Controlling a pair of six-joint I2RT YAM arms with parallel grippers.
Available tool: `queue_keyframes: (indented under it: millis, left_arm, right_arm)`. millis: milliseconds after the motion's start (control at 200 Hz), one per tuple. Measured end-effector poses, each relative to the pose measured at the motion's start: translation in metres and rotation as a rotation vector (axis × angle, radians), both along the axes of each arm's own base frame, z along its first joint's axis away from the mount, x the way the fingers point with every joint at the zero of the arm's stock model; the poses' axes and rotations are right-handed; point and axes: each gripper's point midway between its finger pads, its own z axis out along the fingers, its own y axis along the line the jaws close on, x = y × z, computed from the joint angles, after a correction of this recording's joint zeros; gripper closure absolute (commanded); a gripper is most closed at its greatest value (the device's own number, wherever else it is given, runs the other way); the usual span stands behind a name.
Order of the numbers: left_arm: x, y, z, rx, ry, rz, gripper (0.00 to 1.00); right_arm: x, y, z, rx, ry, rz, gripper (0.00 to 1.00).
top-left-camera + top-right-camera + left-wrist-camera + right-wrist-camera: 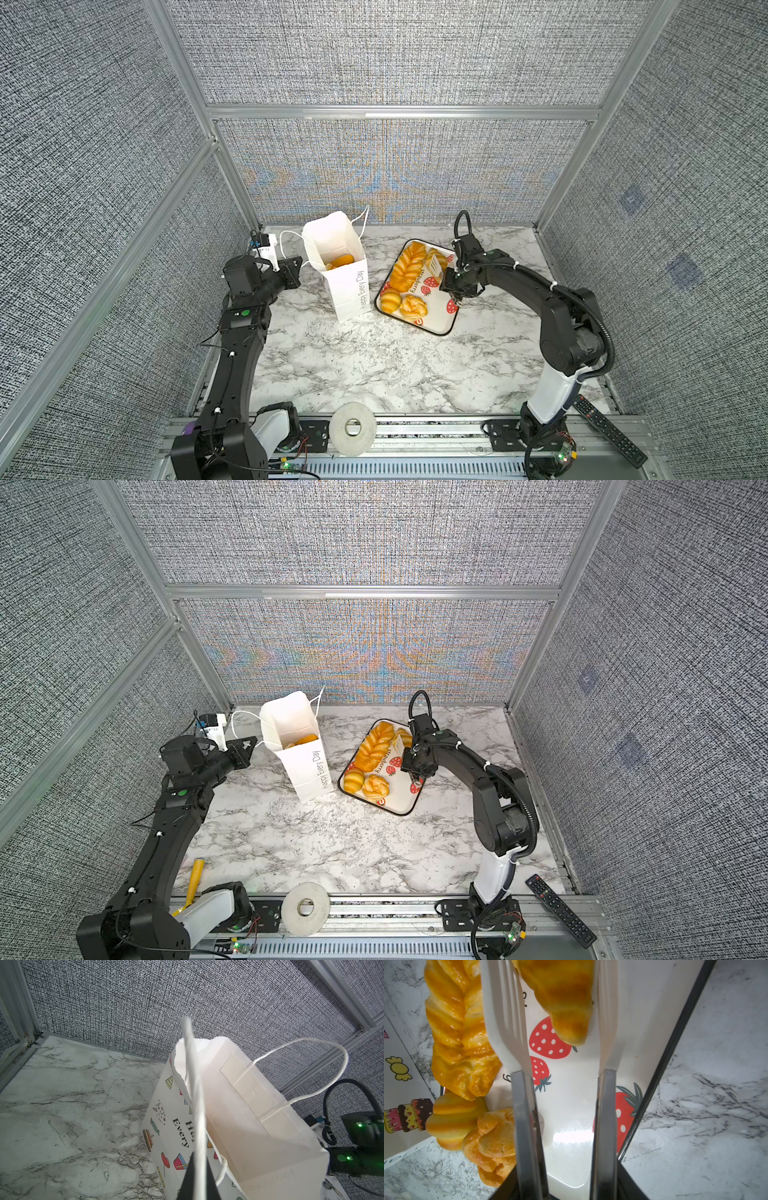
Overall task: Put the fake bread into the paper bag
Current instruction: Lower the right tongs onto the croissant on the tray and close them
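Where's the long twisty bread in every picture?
Top view: long braided loaf on the tray, right of the paper bag.
Top view: loaf again on the tray, right of the bag.
Left wrist: not in it, though the bag is.
Right wrist: loaf between the bag and the white tongs.
Shared landmark: the paper bag.

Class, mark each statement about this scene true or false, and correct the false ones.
1. The paper bag stands upright with bread inside. True.
2. The left gripper is shut on the bag's cord handle. True.
3. The tray is empty. False: a braided loaf, a croissant, a round roll and a twisted bun lie on it.
4. The right gripper pinches the croissant directly. False: it holds tongs, whose white blades flank the croissant.
5. The remote control lies on the tray. False: it lies at the near right corner, off the tray.
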Motion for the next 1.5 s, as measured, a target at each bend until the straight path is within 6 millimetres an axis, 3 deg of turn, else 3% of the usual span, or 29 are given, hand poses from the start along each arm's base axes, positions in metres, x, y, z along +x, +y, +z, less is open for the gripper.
queue_keyframes:
  millis: [525, 1501]
  left_arm:
    - [0.0, 0.0, 0.0, 0.0, 0.0, 0.0, 1.0]
    - [0.0, 0.0, 0.0, -0.001, 0.0, 0.0, 1.0]
  right_arm:
    - [0.009, 0.003, 0.001, -0.07, -0.013, 0.024, 0.51]
    - [0.001, 0.004, -0.015, -0.177, 0.023, 0.067, 0.54]
